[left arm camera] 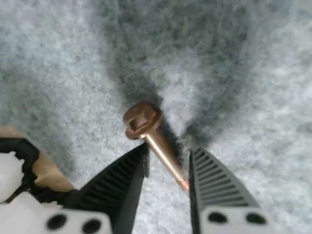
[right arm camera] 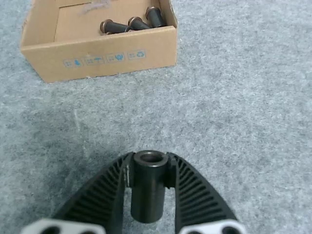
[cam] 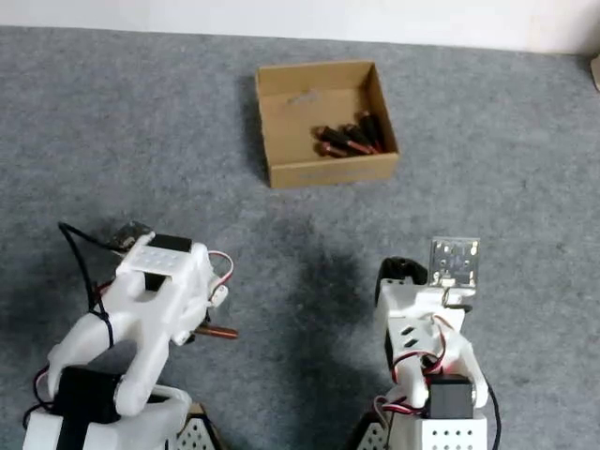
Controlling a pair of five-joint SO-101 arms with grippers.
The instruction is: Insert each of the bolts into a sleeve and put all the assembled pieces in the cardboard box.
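You've got the L gripper part open around the bolt's shank, lower left of the high view. R gripper grips the black sleeve, lower right. Cardboard box w/ assembled pcs sits top centre.

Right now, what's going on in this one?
The left arm's fingers are open around a copper bolt's shank, head pointing out. The right arm's fingers hold a black sleeve with its open end showing. Bolt and sleeve are not yet joined. Farther out on the table, the cardboard box already holds several assembled pieces.
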